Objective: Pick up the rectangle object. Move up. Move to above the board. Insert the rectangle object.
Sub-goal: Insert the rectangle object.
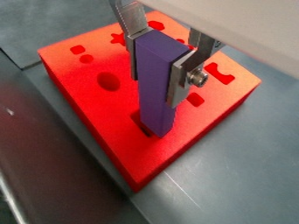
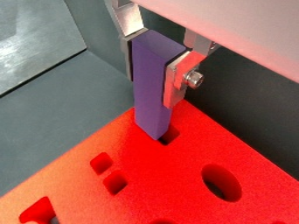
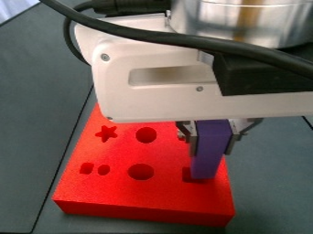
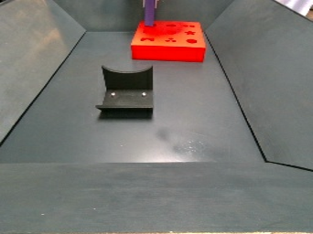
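My gripper (image 1: 160, 57) is shut on the purple rectangle object (image 1: 158, 83), holding it upright by its upper part. The bar's lower end is just over a rectangular cut-out near one edge of the red-orange board (image 1: 105, 109). The same shows in a wrist view, with the gripper (image 2: 158, 61) on the bar (image 2: 155, 87) and its foot at a slot in the board (image 2: 128, 175). In a side view the bar (image 3: 210, 148) is just over the board (image 3: 134, 187) under the gripper (image 3: 214, 128). In a side view only the bar's lower part (image 4: 149, 13) shows above the board (image 4: 169, 41); the gripper is out of frame.
The dark fixture (image 4: 126, 91) stands on the grey floor in front of the board. Sloping grey walls (image 4: 43, 55) enclose the floor on both sides. The board has star, circle and square cut-outs (image 3: 145, 135).
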### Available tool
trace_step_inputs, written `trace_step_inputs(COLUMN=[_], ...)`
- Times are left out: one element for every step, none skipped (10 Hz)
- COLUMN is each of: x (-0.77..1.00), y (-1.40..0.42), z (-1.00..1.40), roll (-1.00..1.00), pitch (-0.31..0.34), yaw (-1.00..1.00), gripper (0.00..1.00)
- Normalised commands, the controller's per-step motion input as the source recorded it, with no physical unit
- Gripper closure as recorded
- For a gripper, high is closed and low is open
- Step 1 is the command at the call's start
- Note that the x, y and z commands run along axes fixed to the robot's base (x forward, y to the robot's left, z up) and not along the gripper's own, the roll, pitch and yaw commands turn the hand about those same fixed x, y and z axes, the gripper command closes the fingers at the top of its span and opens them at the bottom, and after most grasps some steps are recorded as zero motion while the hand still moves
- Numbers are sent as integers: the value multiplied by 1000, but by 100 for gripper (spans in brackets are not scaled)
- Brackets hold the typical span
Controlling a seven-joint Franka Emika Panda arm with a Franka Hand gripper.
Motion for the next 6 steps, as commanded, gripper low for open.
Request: trace_step_inputs(x=[-300, -291, -123, 89, 197, 240], y=[0, -3, -89, -149, -114, -111], z=[-169, -223, -251, -349, -403, -454], roll=[-169, -184, -141, -50, 0, 1], pitch=[49, 111, 97, 60, 50, 66], yaw=[-100, -189, -186, -180, -109, -91], gripper=[100, 100, 100, 100, 100, 100])
